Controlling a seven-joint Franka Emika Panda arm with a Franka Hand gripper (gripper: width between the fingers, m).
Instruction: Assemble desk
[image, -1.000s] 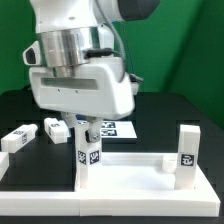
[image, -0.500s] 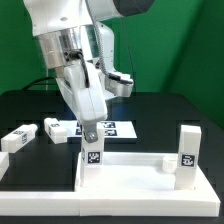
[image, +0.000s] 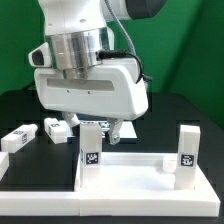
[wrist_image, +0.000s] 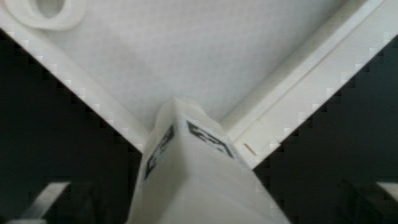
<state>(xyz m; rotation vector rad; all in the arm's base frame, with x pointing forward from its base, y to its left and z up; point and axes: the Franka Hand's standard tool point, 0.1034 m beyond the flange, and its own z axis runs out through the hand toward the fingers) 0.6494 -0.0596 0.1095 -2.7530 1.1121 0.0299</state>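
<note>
The desk top (image: 135, 172), a white tray with a raised rim, lies at the front of the black table. Two white tagged legs stand upright on it: one at the corner on the exterior view's left (image: 92, 150), one on the right (image: 187, 150). My gripper (image: 100, 126) hangs straight over the left leg, open, its fingers straddling the leg's top with a gap on each side. In the wrist view that leg (wrist_image: 196, 170) rises between my dark fingers (wrist_image: 50, 203) from the desk top (wrist_image: 178, 60). My gripper (wrist_image: 205, 208) holds nothing.
Two loose white legs (image: 17, 138) (image: 55, 128) lie on the black table toward the exterior view's left. The marker board (image: 120, 127) lies flat behind the left leg. A round hole (wrist_image: 45, 12) shows in a far corner of the desk top.
The hand, twisted half a second ago, has swung back. Its jaws have opened and let go of the left leg, which stays upright on the desk top.
</note>
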